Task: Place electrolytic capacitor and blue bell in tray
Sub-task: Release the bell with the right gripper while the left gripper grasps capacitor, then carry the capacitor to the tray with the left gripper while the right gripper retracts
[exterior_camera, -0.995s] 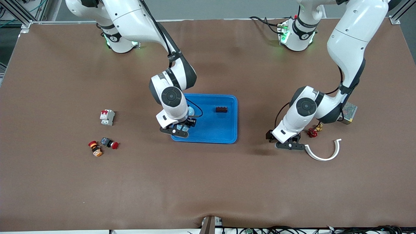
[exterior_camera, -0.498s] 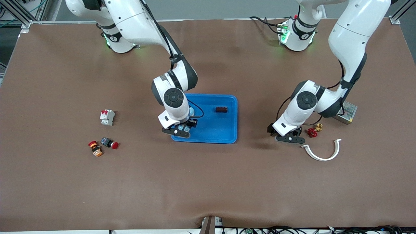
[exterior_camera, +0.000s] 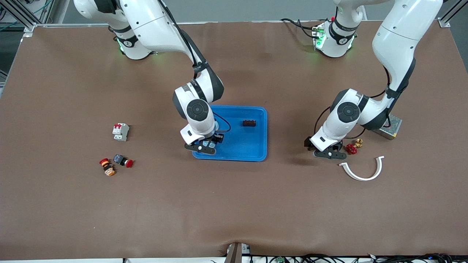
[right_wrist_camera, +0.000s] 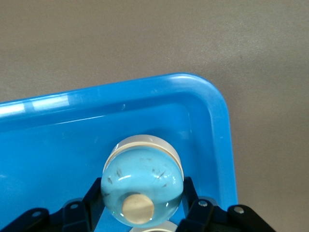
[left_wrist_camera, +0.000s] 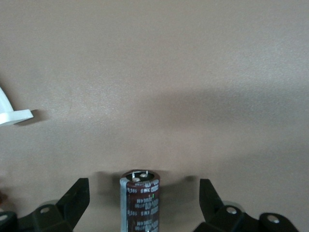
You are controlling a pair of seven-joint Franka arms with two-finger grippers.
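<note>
Blue bell (right_wrist_camera: pixel 142 186), glossy pale dome, clamped by right end effector (right_wrist_camera: pixel 142 212) over tray (right_wrist_camera: pixel 212 111), left end effector (left_wrist_camera: pixel 145 212) spread wide

The shallow bright blue plastic tray (exterior_camera: pixel 252 146) sits on a plain brown table (exterior_camera: pixel 234 204). The pale blue domed bell (right_wrist_camera: pixel 142 186) has a cream rim and knob. The dark brown cylindrical capacitor (left_wrist_camera: pixel 140 200) bears pale lettering, hard to read. The curved plastic strip (exterior_camera: pixel 362 171) is white; the small valve handle (exterior_camera: pixel 351 148) is red.
</note>
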